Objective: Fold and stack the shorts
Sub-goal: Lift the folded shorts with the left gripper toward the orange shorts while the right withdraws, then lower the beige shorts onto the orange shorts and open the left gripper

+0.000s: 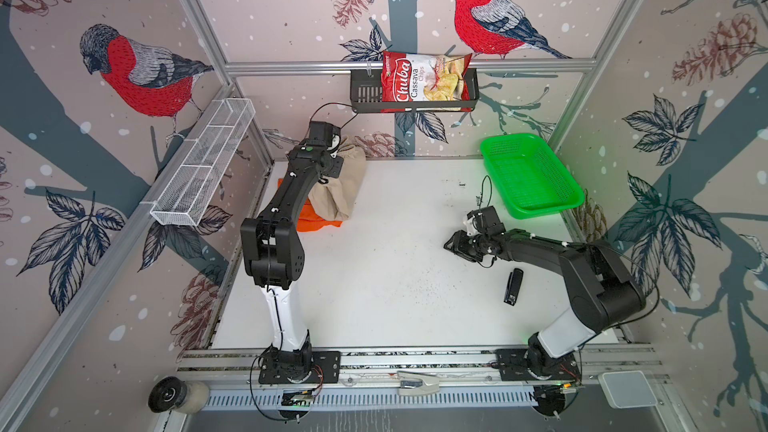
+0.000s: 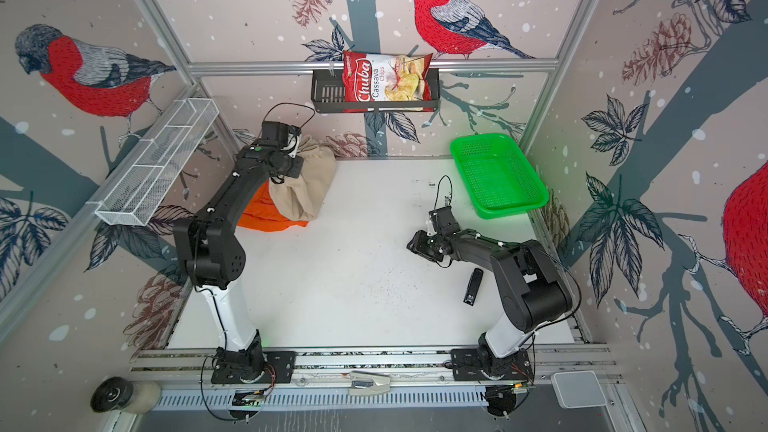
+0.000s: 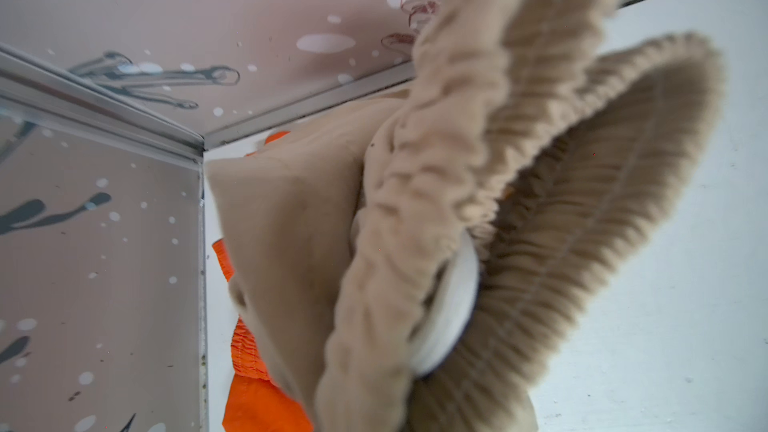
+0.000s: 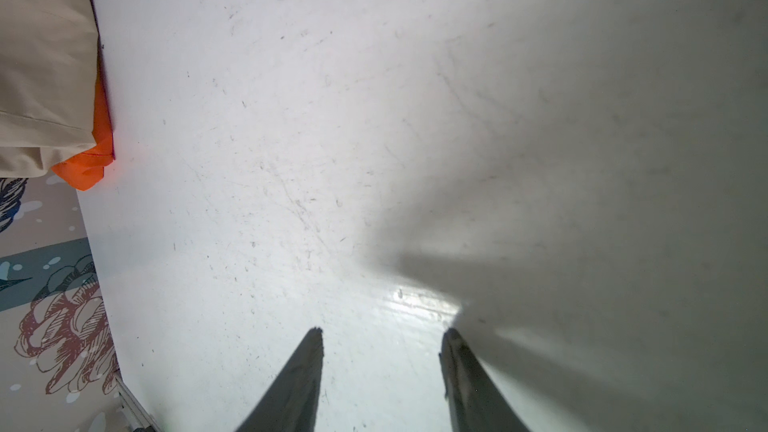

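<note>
Currently the left gripper [image 3: 451, 309] is clamping the gathered waistband of the plain beige cloth shorts [image 1: 336, 189], holding them up at ten o'clock over the folded bright orange shorts [image 1: 318, 224]. The right gripper [image 4: 382, 332] is hovering, jaws apart, at three o'clock. The beige pair is not looking folded yet.

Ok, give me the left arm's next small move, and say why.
Probably fold the beige shorts: carry their lifted waist forward and lay it down over their lower part. The left pincer is shut on that gathered waist, held up, while the lower part rests on the orange shorts. The right pincer is open, empty and well apart.
</note>
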Robot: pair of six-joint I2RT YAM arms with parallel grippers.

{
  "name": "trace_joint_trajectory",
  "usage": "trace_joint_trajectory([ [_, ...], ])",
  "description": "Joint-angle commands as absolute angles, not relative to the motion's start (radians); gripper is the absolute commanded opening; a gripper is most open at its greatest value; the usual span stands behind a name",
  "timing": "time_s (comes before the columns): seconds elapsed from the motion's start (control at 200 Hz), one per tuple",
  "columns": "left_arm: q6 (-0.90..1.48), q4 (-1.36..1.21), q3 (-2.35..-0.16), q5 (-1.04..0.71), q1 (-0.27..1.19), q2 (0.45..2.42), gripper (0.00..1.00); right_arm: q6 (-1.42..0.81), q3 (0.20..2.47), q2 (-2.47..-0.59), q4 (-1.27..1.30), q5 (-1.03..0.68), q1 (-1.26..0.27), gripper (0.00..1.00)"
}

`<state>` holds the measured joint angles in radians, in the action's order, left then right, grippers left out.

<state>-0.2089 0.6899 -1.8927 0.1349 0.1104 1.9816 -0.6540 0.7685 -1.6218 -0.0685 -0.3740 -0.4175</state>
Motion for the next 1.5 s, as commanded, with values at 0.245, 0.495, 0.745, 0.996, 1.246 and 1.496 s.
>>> trace_joint_trajectory([
  [0.245,-0.114,0.787,-1.945,0.194,-0.004,2.120,0.13,-0.643,0.765,-1.618,-0.082,-0.368,-0.413,0.48],
  [0.495,-0.037,0.843,-2.027,0.303,-0.091,2.231,0.55,-0.642,0.759,-1.618,-0.086,-0.365,-0.411,0.48],
  [0.745,0.031,0.877,-2.049,0.290,-0.099,2.146,0.76,-0.648,0.770,-1.615,-0.094,-0.363,-0.410,0.48],
  [0.996,0.034,0.784,-1.915,0.069,-0.054,1.931,0.73,-0.658,0.802,-1.615,-0.102,-0.365,-0.413,0.48],
  [1.246,0.054,0.621,-1.803,-0.134,-0.020,1.974,0.58,-0.666,0.840,-1.615,-0.113,-0.362,-0.440,0.48],
  [1.496,0.111,0.523,-1.860,-0.024,-0.041,2.135,0.57,-0.673,0.839,-1.608,-0.108,-0.357,-0.461,0.49],
])
